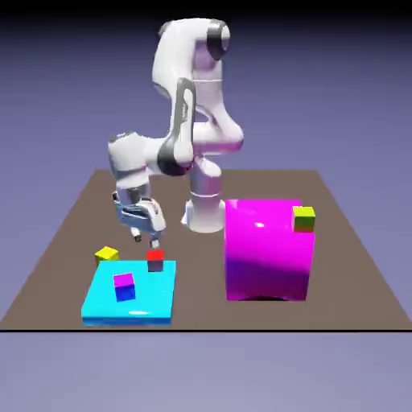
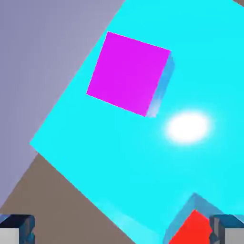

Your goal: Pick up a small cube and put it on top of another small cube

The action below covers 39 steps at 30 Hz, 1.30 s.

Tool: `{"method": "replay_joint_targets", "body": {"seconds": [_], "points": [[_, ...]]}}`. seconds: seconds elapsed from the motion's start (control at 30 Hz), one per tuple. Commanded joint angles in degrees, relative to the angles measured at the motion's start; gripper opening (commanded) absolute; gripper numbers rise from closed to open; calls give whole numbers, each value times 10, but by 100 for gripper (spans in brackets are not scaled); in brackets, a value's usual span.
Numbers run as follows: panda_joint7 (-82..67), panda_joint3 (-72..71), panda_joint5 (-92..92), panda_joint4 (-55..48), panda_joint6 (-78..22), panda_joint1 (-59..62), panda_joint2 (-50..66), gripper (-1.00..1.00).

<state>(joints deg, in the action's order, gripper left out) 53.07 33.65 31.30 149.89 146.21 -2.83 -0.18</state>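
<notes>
No readable text, labels, brand marks, numbers or signs appear anywhere in either view. Every surface shown is plain, unmarked colour.

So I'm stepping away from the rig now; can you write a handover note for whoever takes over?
End effector: empty, jaws apart, hovering over the far edge of the flat cyan slab, near the small red cube.
Plain yellow small cube: on the table beside the slab's far left corner.
Yellow-green-topped, orange-red-sided small cube: atop the big magenta block.
Done: nothing.
Left: grasp yellow cube, stack it on that cube.
</notes>
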Motion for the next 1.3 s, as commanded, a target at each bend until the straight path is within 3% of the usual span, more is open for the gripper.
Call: {"method": "replay_joint_targets", "body": {"seconds": [0.0,0.43,0.7,0.73,0.93,1.27], "points": [[7,21,19,-7,-17,-12,20,0],[92,291,270,-96,-240,-38,281,0],[28,187,400,-115,-226,18,379,0],[28,187,400,-115,-226,18,379,-100],[90,291,284,-99,-245,-35,292,-100],[134,96,124,-191,-276,-169,189,-100]]}}
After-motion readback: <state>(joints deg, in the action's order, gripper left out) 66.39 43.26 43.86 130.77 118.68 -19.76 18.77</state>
